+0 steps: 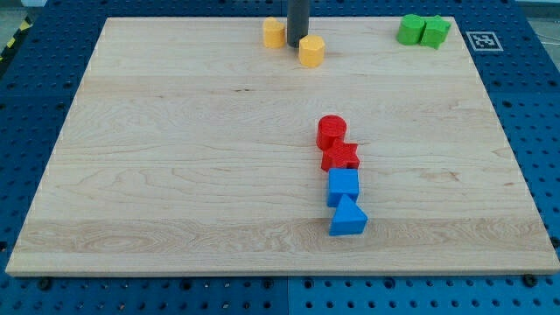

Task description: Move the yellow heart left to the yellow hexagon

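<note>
My tip stands on the wooden board near its top edge, between two yellow blocks. The yellow block just to the tip's right and slightly lower looks like the hexagon. The yellow block just to the tip's left, close to the board's top edge, looks like the heart; its shape is hard to make out. The tip is close to both, and I cannot tell if it touches either one.
Two green blocks sit together at the top right. Right of centre, a column runs down: red cylinder, red star, blue cube, blue triangle.
</note>
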### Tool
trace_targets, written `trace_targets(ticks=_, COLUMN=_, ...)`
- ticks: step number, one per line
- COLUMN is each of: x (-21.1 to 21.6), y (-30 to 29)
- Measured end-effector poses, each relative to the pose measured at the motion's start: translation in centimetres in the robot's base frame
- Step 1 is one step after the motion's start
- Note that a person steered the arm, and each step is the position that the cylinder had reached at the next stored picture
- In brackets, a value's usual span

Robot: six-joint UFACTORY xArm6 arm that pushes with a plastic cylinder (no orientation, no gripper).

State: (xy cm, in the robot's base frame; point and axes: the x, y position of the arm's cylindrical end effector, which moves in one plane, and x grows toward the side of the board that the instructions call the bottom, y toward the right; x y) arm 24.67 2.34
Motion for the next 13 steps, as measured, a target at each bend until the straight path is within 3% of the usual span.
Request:
trace_targets(ticks=2, x=-5.3, y=-3.1)
trace_targets(ticks=5, x=-2.4, y=-4.2)
trace_targets(ticks=7, x=-3.9, y=-4.6)
trace_targets(ticks=10, x=0.7, y=-4.6)
trace_targets(ticks=13, x=1.5, y=-4.6)
